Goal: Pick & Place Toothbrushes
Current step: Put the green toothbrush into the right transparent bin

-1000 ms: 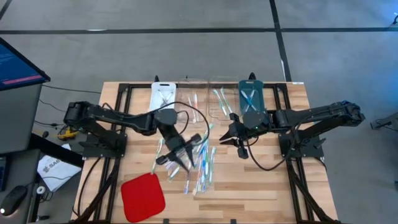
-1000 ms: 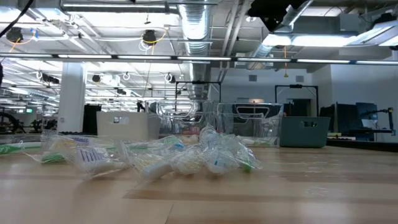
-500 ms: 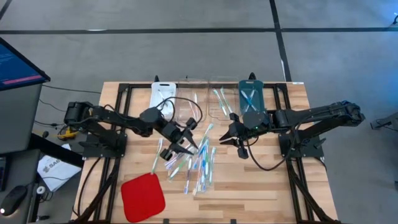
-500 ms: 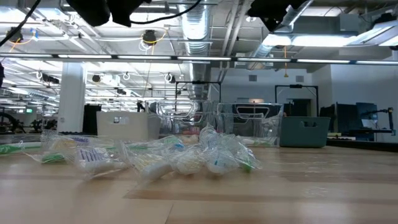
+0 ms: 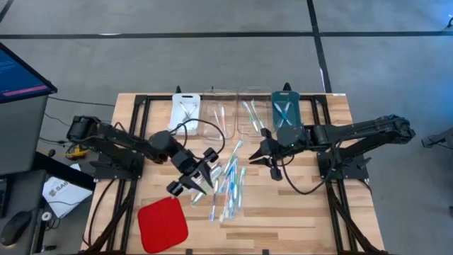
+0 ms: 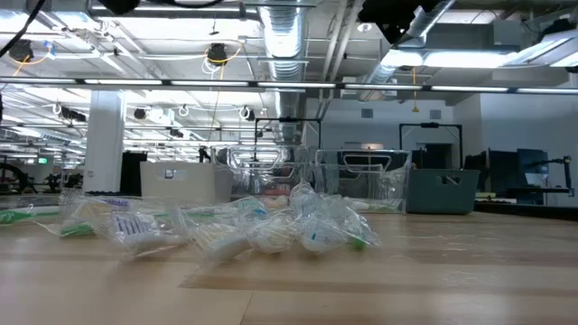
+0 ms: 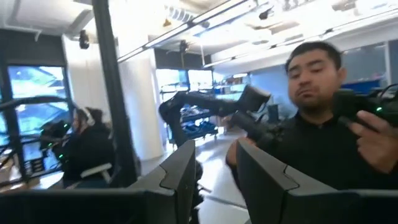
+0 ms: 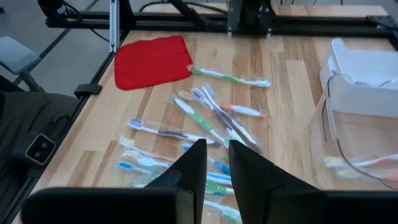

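Note:
Several toothbrushes point(image 5: 228, 183) in clear wrappers lie scattered flat on the wooden table's middle; they also show in the right wrist view point(image 8: 211, 118) and the low view point(image 6: 271, 230). My left gripper point(image 5: 192, 181) hovers at the pile's left side, near the red pad. It is tipped upward toward the room, and its fingers point(image 7: 180, 177) stand apart with nothing showing between them. My right gripper point(image 5: 263, 153) hangs above the pile's far right side, slanting down at it, with a narrow gap between its fingers point(image 8: 193, 168) and nothing in that gap.
A red square pad point(image 5: 162, 222) lies at the near left. Along the far edge stand a white tray point(image 5: 185, 110), two clear trays point(image 5: 216, 117) point(image 5: 249, 113) with a few toothbrushes, and a teal tray point(image 5: 285, 113). A person point(image 7: 317, 124) sits at the table's near side.
My left gripper has risen a little beside the pile, and has tipped from pointing roughly level to pointing slightly upward. The gap between its fingers looks unchanged. My right gripper has kept still.

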You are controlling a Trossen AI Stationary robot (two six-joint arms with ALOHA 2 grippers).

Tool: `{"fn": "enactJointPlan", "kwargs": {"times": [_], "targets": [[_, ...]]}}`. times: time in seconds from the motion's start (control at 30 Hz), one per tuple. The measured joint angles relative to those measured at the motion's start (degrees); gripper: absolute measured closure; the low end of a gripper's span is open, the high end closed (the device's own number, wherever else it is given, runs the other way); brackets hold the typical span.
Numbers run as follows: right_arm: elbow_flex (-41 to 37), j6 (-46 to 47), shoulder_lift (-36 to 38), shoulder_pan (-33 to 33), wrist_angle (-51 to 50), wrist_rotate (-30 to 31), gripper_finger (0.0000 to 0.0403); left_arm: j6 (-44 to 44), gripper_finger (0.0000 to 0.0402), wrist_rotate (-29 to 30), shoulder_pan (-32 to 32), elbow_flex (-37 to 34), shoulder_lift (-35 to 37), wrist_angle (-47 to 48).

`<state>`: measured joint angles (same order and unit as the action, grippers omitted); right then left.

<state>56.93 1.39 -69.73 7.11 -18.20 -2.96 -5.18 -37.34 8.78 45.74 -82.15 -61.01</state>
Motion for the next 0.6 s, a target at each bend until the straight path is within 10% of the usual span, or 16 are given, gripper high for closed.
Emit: {"fn": "enactJointPlan", "kwargs": {"times": [0.27, 0.6], "targets": [[0.0, -4.38, 0.0, 0.0, 6.01, 0.0, 0.034, -1.1, 0.0293, -0.07, 0.49, -2.73, 2.89, 1.07], [0.12, 4.53, -2.11, 0.0, 16.67, 0.02, 0.034, -3.27, 0.0293, -14.12, 0.52, -7.36, 15.22, 1.15]]}}
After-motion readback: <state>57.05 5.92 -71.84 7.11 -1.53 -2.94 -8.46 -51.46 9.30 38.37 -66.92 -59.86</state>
